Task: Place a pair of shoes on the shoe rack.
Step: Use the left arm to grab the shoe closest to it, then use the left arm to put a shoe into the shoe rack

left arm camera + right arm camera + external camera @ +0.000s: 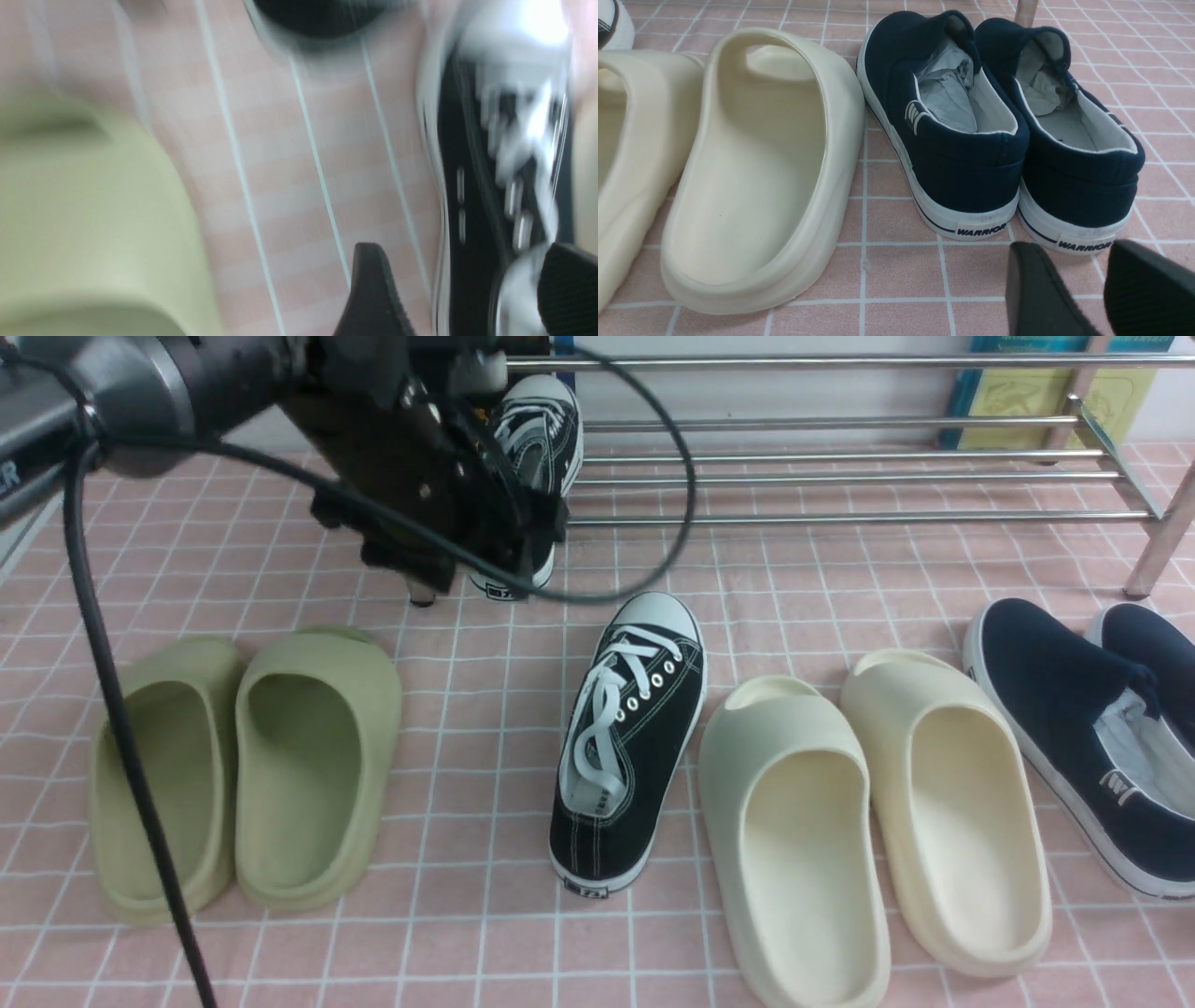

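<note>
Pink tiled surface (467, 943). Left pincer (460, 266) apart, right pincer (1069, 261) slightly apart. Black canvas sneaker (540, 406) on tubular shoe rack (840, 518), heel overhanging; pincer snag could tip it. Mate (644, 737) on tiles.

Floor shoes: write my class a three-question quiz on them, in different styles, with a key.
1. Whose heels read WARRIOR?
a) cream clogs
b) navy slip-ons
c) green clogs
2. True or false: the black sneaker nearest the camera stands between the green and the cream clogs.
3. Fill in: that sneaker's white toe points towards the shiny metal ____.

Key: 1 b; 2 true; 3 rack.
</note>
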You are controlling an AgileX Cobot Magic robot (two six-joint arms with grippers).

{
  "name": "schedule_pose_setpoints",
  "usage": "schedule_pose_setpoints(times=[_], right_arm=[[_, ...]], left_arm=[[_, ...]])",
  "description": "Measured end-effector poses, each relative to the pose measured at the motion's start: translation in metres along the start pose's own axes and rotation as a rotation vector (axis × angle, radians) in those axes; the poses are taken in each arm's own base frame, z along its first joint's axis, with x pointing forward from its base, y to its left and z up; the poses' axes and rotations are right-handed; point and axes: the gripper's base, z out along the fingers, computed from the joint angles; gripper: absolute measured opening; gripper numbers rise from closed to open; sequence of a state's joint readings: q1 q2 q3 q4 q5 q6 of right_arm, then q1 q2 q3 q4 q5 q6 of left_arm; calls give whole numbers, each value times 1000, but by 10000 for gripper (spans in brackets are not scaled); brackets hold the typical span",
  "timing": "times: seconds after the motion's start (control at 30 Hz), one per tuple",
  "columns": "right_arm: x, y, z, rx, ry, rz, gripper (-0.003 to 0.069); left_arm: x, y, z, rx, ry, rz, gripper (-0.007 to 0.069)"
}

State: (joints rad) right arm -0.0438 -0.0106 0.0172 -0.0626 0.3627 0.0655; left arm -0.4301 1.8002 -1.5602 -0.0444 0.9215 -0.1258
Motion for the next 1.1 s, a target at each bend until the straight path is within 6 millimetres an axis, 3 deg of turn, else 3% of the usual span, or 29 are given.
schedule_pose_setpoints(times=[0.03, 0.2, 0.43, 0.57, 0.63, 0.67, 0.73, 0.77, 0.9, 1.0, 1.1], right_arm=[[0, 0, 0, 0, 0, 0, 239], [0, 0, 0, 0, 0, 0, 239], [0, 0, 0, 0, 0, 0, 239], [0, 0, 0, 0, 0, 0, 239], [0, 0, 0, 0, 0, 0, 239], [0, 0, 0, 0, 0, 0, 239], [0, 0, 0, 0, 0, 0, 239], [0, 0, 0, 0, 0, 0, 239], [0, 0, 0, 0, 0, 0, 239], [0, 0, 0, 0, 0, 0, 239], [0, 0, 0, 0, 0, 0, 239]], left_arm=[[18, -7, 12, 8, 61, 15, 482], [60, -28, 43, 49, 144, 46, 483], [60, -45, 62, 87, 24, 68, 469], [61, -40, 85, 61, 34, 40, 347], [64, -38, 93, 51, 54, 26, 173], [64, -38, 93, 51, 54, 26, 159], [63, -38, 87, 55, 42, 21, 43], [60, -38, 82, 57, 34, 20, 24], [49, -39, 54, 63, 12, 12, 12], [29, -42, 22, 89, -75, 3, 12], [11, -46, 9, 124, -148, -20, 12]])
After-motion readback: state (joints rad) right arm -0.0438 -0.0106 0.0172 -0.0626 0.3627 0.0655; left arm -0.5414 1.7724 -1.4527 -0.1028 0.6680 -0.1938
